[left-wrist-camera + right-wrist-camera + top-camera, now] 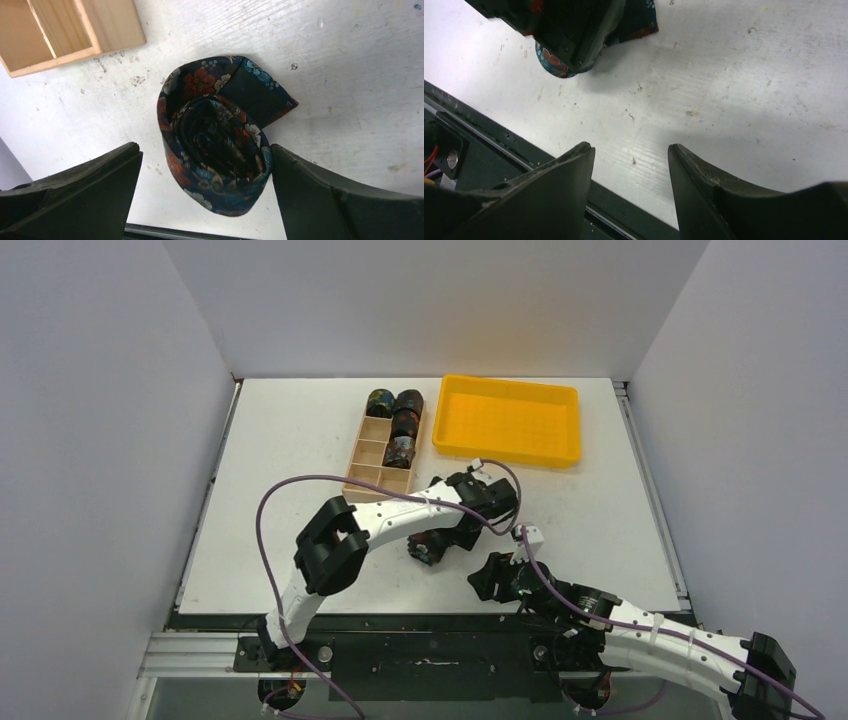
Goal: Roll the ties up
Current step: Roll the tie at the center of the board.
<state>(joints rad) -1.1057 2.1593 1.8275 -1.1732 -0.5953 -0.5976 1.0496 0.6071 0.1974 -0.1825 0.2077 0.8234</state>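
Rolled tie (215, 150) stands on its coil end on the white table (350, 60), spiral up. In the top view it sits ctr, close to the front edge. Fabric is near-black w/ orange-red and blue flowers. Its pointed tail (260, 92) lies flat on the table on the roll's far side. Left gripper (205, 150) straddles the roll w/ jaws wide apart and nothing clamped. One finger (340, 200) is at the roll's rim, can't tell if touching. Second finger (85, 195) stands off, w/ a strip of bare table btwn it and the roll. A corner of the wooden box (75, 30) is near, at upper left of the wrist view, and apart from the roll. Seen from above, the box lies just beyond the left arm. Other ties (405, 425), already rolled, sit in its far compartments. Yellow tray (510, 420) is just beside the box, toward the back right. Bare table runs from the roll to the right edge and up to the tray's front wall. Right gripper (630, 147) hangs low over bare table just inside the front edge, near the roll on its right. Its jaws are partly apart w/ nothing btwn them. Dark rail (474, 135) runs along that edge right under it. A left-gripper finger and a bit of the roll show at upper left of the right wrist view.
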